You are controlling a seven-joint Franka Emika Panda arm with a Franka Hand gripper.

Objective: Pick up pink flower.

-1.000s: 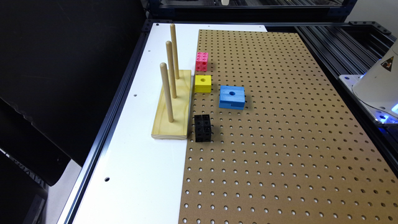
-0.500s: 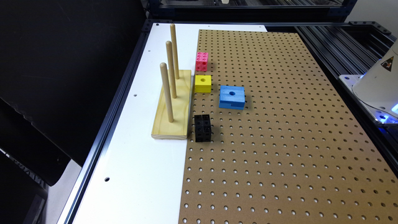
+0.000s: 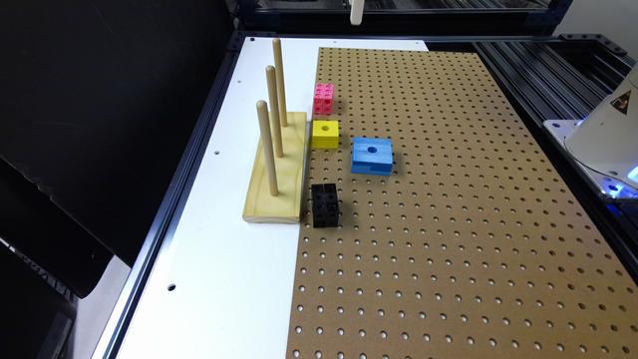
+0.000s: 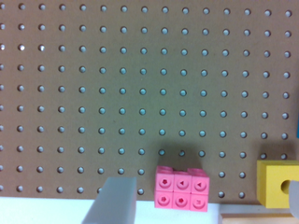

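The pink flower [image 3: 323, 98] is a small bright pink block of joined cubes with round holes. It rests on the brown pegboard [image 3: 448, 199] near its edge with the white surface, beyond the yellow block. In the wrist view the pink flower [image 4: 182, 188] lies on the board between my two grey fingers [image 4: 113, 201], which stand far apart. My gripper [image 4: 204, 184] is open, holds nothing and does not touch the flower. In the exterior view a white part of the gripper [image 3: 356, 12] hangs at the top edge, well above the board.
A yellow block [image 3: 325, 133] with a hole, a blue block [image 3: 372, 155] and a black holed block [image 3: 325, 205] lie on the pegboard. A wooden base with three upright pegs [image 3: 275, 164] stands on the white surface [image 3: 224, 259]. The robot's base [image 3: 605, 139] is at the exterior view's right.
The white gripper part at the top edge of the exterior view reaches slightly lower than before. The blocks have not moved.
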